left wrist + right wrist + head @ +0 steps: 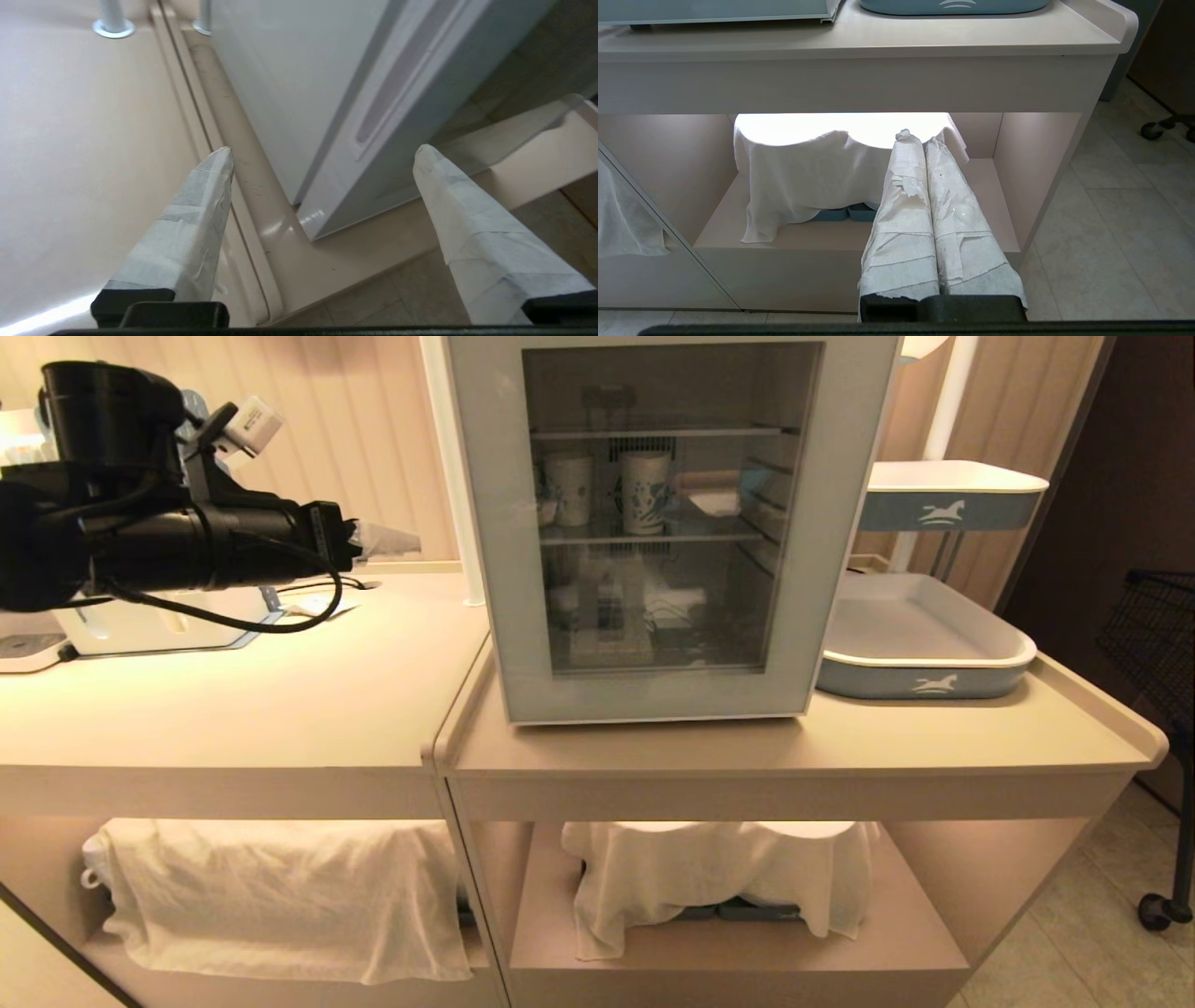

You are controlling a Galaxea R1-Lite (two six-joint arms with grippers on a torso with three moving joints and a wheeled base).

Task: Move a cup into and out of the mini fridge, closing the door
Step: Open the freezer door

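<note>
The cup (646, 491) stood upright on the middle shelf inside the fridge (665, 523), at centre top of the head frame, seen through the glass. A second, plainer cup (569, 489) stood just beside it on that shelf, toward the frame's left. The door (653, 700) sat flush against the cabinet, fully shut.

Judged status: the cup was in and the door was closed, so the "into" phase appeared complete. Remaining work, as judged: reopen the door, withdraw the cup, set it on the table (280, 700), and shut the door again.

The left end effector (322, 154) was open and empty, its two wrapped fingers (201, 196) spread wide. In the left wrist view it pointed at the fridge's lower front corner, where the recessed handle groove (397, 84) runs along the door's side edge; it touched nothing. In the head frame the left arm (187, 537) reached in level from the upper left, apart from the fridge.

The right end effector (924, 205) was closed on nothing, fingers pressed together, parked low in front of the table's lower shelf, where a white cloth (808, 177) lay draped.
</note>
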